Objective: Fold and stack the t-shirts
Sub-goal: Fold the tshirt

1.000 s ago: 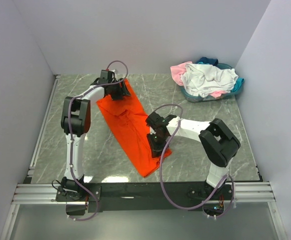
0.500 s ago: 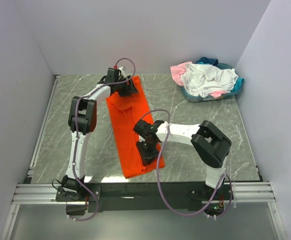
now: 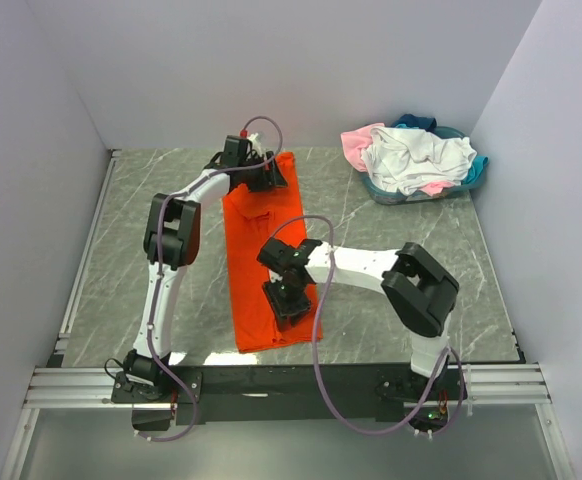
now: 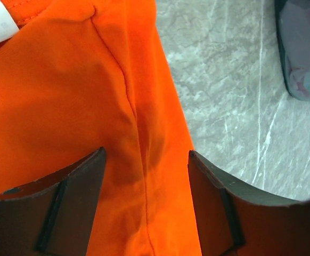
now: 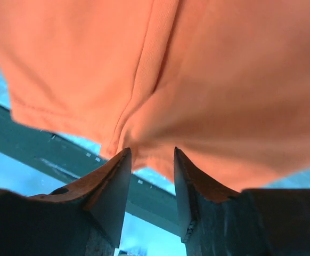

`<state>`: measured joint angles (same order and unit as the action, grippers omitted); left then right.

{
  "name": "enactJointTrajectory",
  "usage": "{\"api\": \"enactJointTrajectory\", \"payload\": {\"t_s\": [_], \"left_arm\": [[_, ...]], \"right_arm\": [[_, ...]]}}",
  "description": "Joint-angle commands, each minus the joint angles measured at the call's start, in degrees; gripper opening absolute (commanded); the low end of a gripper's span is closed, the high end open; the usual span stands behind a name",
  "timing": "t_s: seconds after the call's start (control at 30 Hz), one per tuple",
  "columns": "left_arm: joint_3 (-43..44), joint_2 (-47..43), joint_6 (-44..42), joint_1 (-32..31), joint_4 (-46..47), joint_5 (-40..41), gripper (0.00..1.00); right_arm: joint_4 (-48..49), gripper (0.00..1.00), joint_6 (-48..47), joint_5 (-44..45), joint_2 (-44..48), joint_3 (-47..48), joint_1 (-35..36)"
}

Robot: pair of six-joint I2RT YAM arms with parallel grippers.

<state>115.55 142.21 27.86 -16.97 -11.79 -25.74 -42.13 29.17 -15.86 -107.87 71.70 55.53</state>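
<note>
The bright orange fabric t-shirt (image 3: 271, 262) lies as a long narrow strip on the grey marbled worktop (image 3: 399, 230); the left fingers (image 4: 70, 200) stand apart over its far end; the right fingers (image 5: 107, 197), at its near hem, stand slightly apart with a pucker of cloth at their tips, grip uncertain. For a square fold, each end probably wants pinching through all layers, edges aligned; the crumpled white, pink and teal t-shirts (image 3: 416, 158) wait far right.

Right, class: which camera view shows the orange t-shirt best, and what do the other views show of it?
The top external view: the orange t-shirt lies nearly whole, a folded strip on the table. The left wrist view shows a patch with a seam; the right wrist view, a blurred hem.
</note>
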Motion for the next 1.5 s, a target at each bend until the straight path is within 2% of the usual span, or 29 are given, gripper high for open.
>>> {"api": "enactJointTrajectory", "payload": {"t_s": [0.0,0.13,0.3,0.43,0.47,0.6,0.67,0.7,0.9,1.2,1.47], "left_arm": [[2.4,-3.8,1.1,-0.8,0.5,-1.9,0.7],[1.1,-9.9,2.5,-0.7,3.7,-2.6,0.72],[-4.5,-22.0,4.1,-0.5,8.4,0.9,0.73],[-10.9,-31.4,4.6,-0.5,1.7,11.9,0.71],[-13.4,-36.2,5.6,-0.4,0.6,16.4,0.7],[-34.5,-49.6,6.6,-0.5,-1.6,21.9,0.66],[-41.1,-57.1,7.7,-0.6,-5.0,23.8,0.65],[-47.2,-59.6,8.3,-0.7,-6.0,24.8,0.64],[-66.6,-77.1,14.4,-1.8,-13.3,27.8,0.62],[-77.9,-91.8,21.0,-3.6,-19.2,32.2,0.61],[-81.2,-95.1,21.3,-7.0,-17.7,35.6,0.6]], "right_arm": [[-2.9,0.46,0.9,3.3,8.1,2.8,0.3],[-4.2,0.47,3.1,7.0,13.6,1.3,0.2],[-0.7,0.48,7.3,9.9,20.4,-7.7,0.0],[1.7,0.48,10.6,11.0,22.6,-12.6,-0.4],[2.0,0.48,11.2,11.5,22.8,-13.7,-0.4],[3.5,0.48,13.8,13.2,23.9,-16.4,-0.9],[4.2,0.48,14.6,13.4,24.4,-18.2,-1.5],[5.0,0.48,14.6,13.4,24.6,-18.7,-1.8],[6.9,0.48,13.1,12.9,23.0,-20.5,-3.3],[12.2,0.43,14.9,13.0,18.8,-24.7,-3.3],[14.5,0.4,16.2,17.0,17.1,-25.8,-3.1]]}}
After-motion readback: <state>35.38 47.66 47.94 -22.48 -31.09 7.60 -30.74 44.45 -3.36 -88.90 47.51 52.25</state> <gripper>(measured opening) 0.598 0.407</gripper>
